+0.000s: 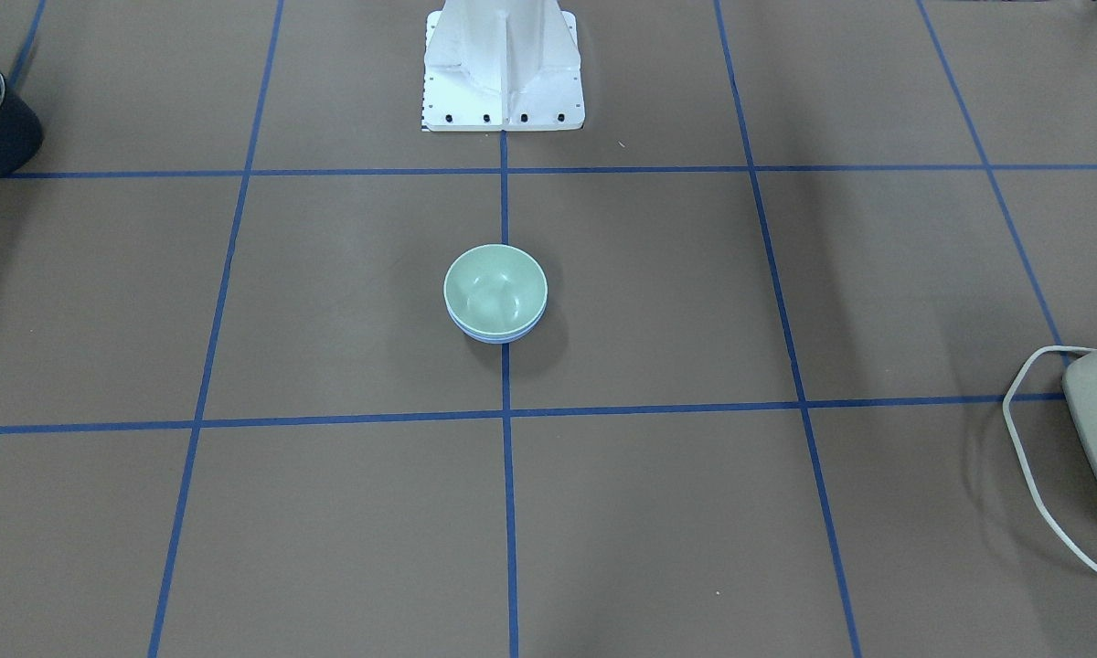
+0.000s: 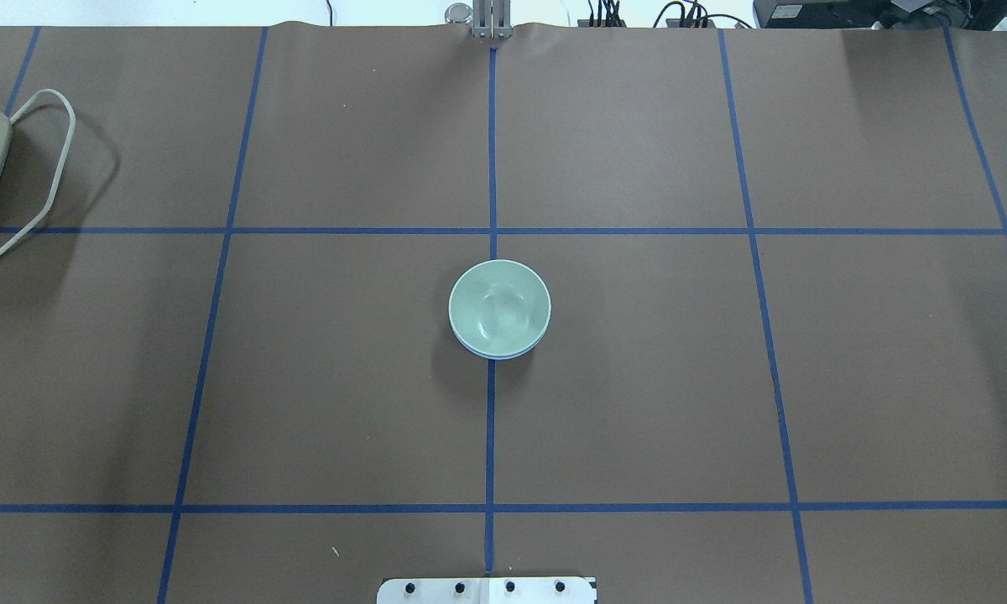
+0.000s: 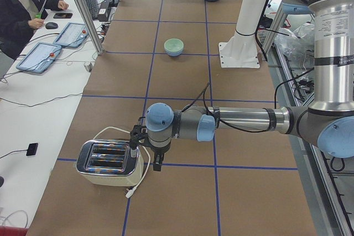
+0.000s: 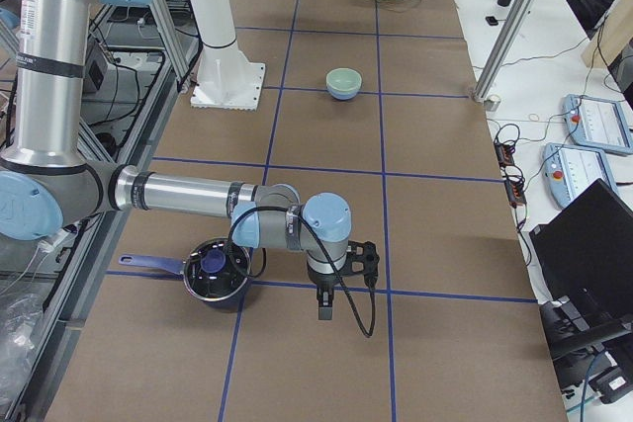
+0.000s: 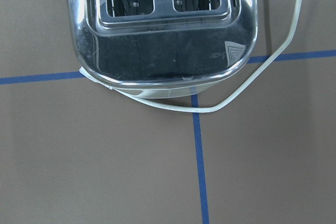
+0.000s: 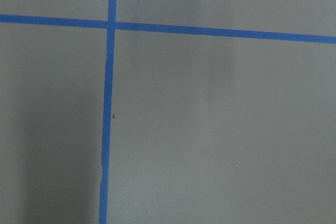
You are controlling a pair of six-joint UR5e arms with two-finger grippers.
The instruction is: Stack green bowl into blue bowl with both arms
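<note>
green bowl (image 2: 498, 306) nested in blue bowl (image 2: 498, 356), toaster (image 5: 163, 30) close-up only from left wrist, left gripper (image 3: 145, 157) and right gripper (image 4: 346, 289) side-view only, both empty, open or shut not discernible

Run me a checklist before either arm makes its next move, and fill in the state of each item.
1. Green bowl seated inside the blue bowl: ok, only a blue rim shows beneath it.
2. Stack upright on the table: ok.
3. Both grippers away from the stack: ok. The left gripper is by the toaster and the right gripper is beside the pot.
4. Grippers empty, open or shut: both empty; whether open or shut, cannot tell, since they show only in the side views.
5. Toaster cord clear of the left gripper: ok, it lies well below.
</note>
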